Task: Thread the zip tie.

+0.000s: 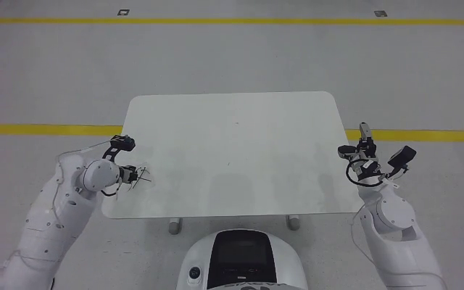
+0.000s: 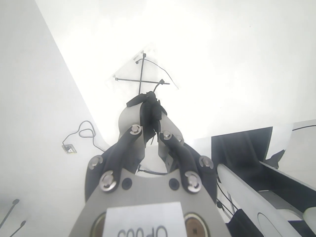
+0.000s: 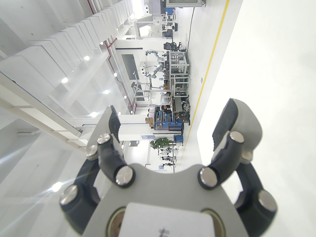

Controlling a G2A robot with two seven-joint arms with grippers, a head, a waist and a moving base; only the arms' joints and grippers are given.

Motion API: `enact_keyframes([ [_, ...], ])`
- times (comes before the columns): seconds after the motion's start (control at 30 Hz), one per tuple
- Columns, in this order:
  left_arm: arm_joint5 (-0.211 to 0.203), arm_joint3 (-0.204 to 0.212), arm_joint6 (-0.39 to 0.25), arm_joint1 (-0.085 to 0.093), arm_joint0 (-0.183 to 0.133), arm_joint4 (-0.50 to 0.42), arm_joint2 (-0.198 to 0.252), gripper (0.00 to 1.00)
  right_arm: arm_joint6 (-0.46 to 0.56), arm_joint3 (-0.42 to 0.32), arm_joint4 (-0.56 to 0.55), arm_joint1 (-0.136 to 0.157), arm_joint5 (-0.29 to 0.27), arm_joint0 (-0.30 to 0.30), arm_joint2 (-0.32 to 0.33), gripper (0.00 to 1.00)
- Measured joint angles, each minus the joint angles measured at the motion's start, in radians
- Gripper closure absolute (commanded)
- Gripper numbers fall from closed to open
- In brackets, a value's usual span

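Note:
Several black zip ties lie crossed on a clear plastic sheet near the white table's left edge, seen from above as a small dark cluster of zip ties. My left gripper sits low over their near ends, shut on a zip tie whose head sticks out past the black-taped fingertips; a thin strip of it runs back between the fingers. My right gripper hangs open and empty just off the table's right edge; from above, the right gripper is beside that edge.
On the floor left of the table lie two loose zip ties, and a thin cable runs to a floor socket. A yellow floor line runs beyond the table.

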Motion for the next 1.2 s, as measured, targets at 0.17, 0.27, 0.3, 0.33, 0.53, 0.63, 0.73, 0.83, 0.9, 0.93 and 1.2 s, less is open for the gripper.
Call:
enact_keyframes([
  [0.17,-0.017,-0.033,0.012,0.005,0.023,-0.01,-0.023,1.0,0.0,0.0,0.0,0.0,0.0,0.0,0.0,0.0],
  [0.27,-0.017,-0.032,0.012,0.005,0.023,-0.009,-0.022,1.0,0.0,0.0,0.0,0.0,0.0,0.0,0.0,0.0],
  [0.3,-0.017,-0.032,0.012,0.005,0.023,-0.009,-0.022,1.0,0.0,0.0,0.0,0.0,0.0,0.0,0.0,0.0],
  [0.33,-0.017,-0.032,0.012,0.005,0.023,-0.009,-0.022,1.0,0.0,0.0,0.0,0.0,0.0,0.0,0.0,0.0],
  [0.53,-0.03,-0.019,0.042,0.003,0.027,-0.025,-0.017,1.0,0.0,0.0,0.0,0.0,0.0,0.0,0.0,0.0],
  [0.63,-0.042,-0.013,0.089,0.003,0.022,-0.033,-0.021,1.0,0.0,0.0,0.0,0.0,0.0,0.0,0.0,0.0],
  [0.73,-0.059,-0.033,0.128,0.005,0.025,-0.03,-0.032,1.0,0.0,0.0,0.0,0.0,0.0,0.0,0.0,0.0],
  [0.83,-0.094,-0.063,0.167,0.008,0.036,-0.02,-0.044,1.0,0.0,0.0,0.0,0.0,0.0,0.0,0.0,0.0],
  [0.9,-0.132,-0.087,0.2,0.011,0.046,-0.009,-0.053,1.0,0.0,0.0,0.0,0.0,0.0,0.0,0.0,0.0],
  [0.93,-0.145,-0.098,0.213,0.012,0.052,-0.01,-0.058,1.0,0.0,0.0,0.0,0.0,0.0,0.0,0.0,0.0],
  [1.2,-0.229,-0.153,0.278,0.019,0.082,-0.053,-0.095,1.0,0.0,0.0,0.0,0.0,0.0,0.0,0.0,0.0],
])
